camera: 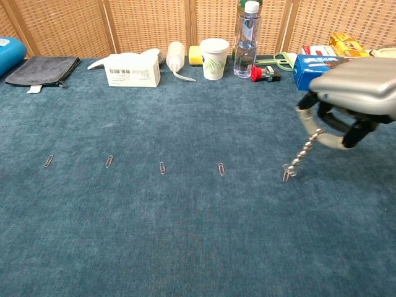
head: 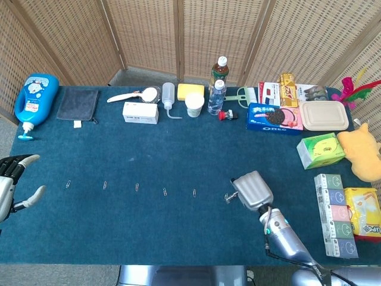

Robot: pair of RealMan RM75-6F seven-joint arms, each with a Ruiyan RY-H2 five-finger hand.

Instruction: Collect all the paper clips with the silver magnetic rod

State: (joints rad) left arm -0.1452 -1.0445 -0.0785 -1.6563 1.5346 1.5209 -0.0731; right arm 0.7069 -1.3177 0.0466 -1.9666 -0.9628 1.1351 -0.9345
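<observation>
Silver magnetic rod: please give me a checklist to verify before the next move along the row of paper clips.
1. Right hand holds the silver magnetic rod firmly: ok, the rod hangs from its fingers.
2. Rod tip reaches the nearest small metal paper clip: ok, the tip is at it in the chest view.
3. That clip is stuck to the rod: cannot tell, it looks flat on the blue cloth table.
4. Remaining clips are in line to the left: ok, five lie in a row, the next one nearest.
5. Path along the row is free: ok, nothing lies between the clips.
6. Left hand is out of the way: ok, open at the table edge.
</observation>
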